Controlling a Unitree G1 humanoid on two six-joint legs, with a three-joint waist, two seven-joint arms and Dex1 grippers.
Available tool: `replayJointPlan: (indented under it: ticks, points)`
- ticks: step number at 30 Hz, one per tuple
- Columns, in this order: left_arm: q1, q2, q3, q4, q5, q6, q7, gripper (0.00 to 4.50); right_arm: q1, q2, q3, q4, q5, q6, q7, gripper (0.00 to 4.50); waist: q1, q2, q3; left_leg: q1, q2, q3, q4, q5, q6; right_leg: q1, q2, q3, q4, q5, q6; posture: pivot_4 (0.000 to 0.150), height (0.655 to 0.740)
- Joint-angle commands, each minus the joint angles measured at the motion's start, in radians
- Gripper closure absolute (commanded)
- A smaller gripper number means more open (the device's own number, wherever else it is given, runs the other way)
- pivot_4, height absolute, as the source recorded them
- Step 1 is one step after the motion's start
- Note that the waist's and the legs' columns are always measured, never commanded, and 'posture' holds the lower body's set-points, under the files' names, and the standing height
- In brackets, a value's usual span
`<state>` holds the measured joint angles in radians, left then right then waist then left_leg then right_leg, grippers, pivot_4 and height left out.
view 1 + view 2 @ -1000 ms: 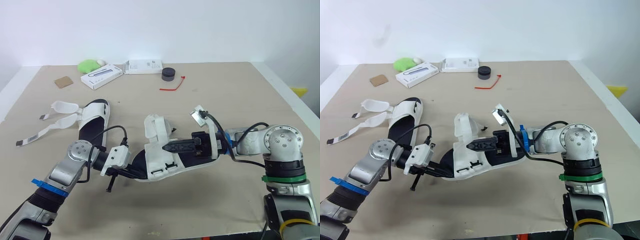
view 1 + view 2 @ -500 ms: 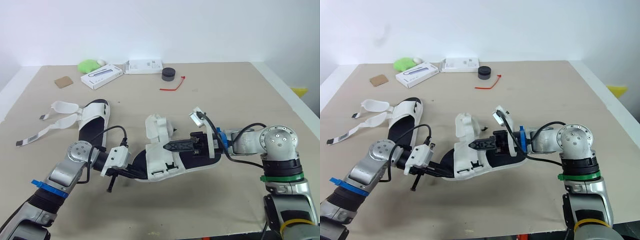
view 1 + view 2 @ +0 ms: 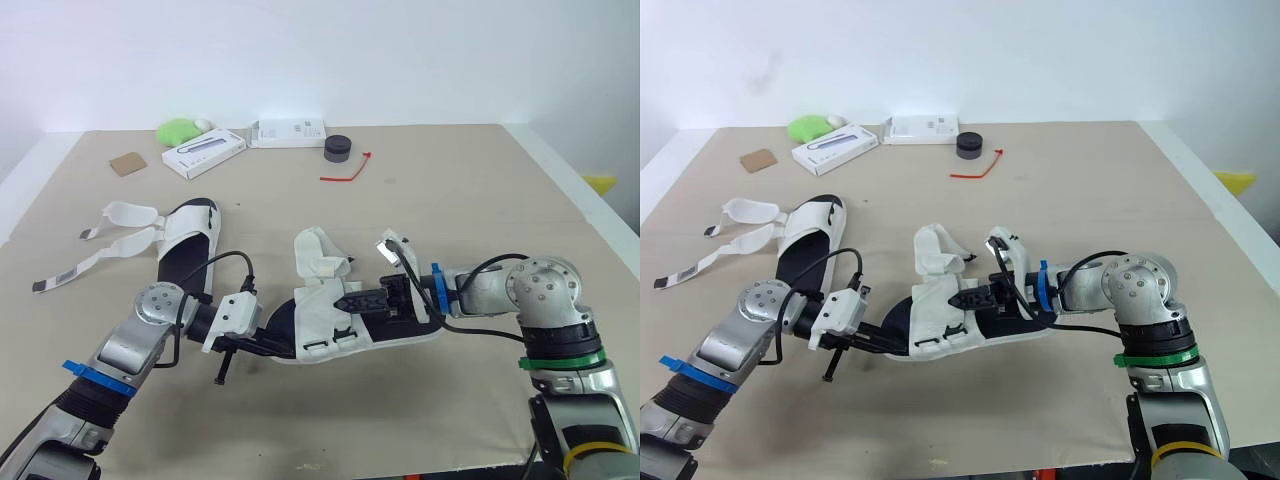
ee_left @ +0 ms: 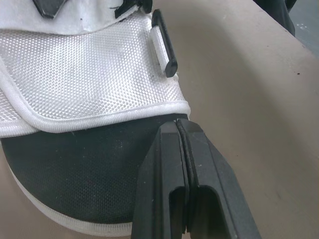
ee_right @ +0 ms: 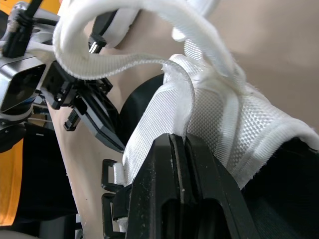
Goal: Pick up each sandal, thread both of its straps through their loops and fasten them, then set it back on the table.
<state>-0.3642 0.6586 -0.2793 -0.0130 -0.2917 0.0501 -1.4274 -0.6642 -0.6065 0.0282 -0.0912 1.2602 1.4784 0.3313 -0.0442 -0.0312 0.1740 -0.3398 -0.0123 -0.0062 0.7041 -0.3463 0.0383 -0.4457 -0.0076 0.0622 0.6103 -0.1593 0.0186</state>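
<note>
Count: two white mesh sandals with black footbeds, two grippers, two white rectangular boxes, and one each of the remaining items.

The held sandal (image 3: 325, 312) lies mid-surface, toward the near edge of the beige surface (image 3: 450, 200). The second sandal (image 3: 186, 238) lies near the left edge, with its two long straps unfastened and spread flat toward that edge.

The left gripper (image 4: 177, 128) is at the outer end of the held sandal. Its jaws are closed together over the black footbed, with the tips touching the bound edge of the mesh upper. The right gripper (image 5: 178, 141) reaches in from the other end. Its jaws are pinched tight on a thin white strap (image 3: 320, 262) of that sandal.

Along the far edge are a green lump (image 3: 178, 131), one white box (image 3: 203, 152), the other white box (image 3: 288, 132), a black round puck (image 3: 338, 148) and a red cable tie (image 3: 345, 172). A brown cardboard square (image 3: 127, 163) lies toward the far left corner.

Change over the last second: the right gripper has come down and moved slightly away from the left gripper. The end of the held sandal that was raised now sits lower and flatter. The white strap still sticks out past the far side of the upper. The left gripper, the second sandal and the far-edge items are unmoved
</note>
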Motion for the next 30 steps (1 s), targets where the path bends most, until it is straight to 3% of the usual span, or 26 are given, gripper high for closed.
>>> replayJointPlan:
  ticks: [1, 30]
  points:
    - [0.016, 0.013, -0.021, 0.011, 0.030, 0.010, -0.003, 4.50, -0.007, -0.002, -0.045, -0.049, 0.011, 0.018, 0.020, 4.44, 0.000, 0.000, 0.000, 0.000, 0.000, 0.000, 0.000, 0.000, 0.000, 0.000, 0.000, 0.000, 0.000, 0.000, 0.000, 0.150, 0.7400]
    - [0.009, 0.016, -0.022, 0.018, 0.034, 0.014, -0.004, 4.50, -0.055, 0.025, -0.094, -0.159, 0.029, 0.082, 0.070, 4.44, 0.000, 0.001, 0.000, 0.000, 0.000, -0.001, 0.000, 0.000, 0.000, 0.000, 0.000, -0.001, 0.000, 0.000, 0.000, 0.150, 0.7400]
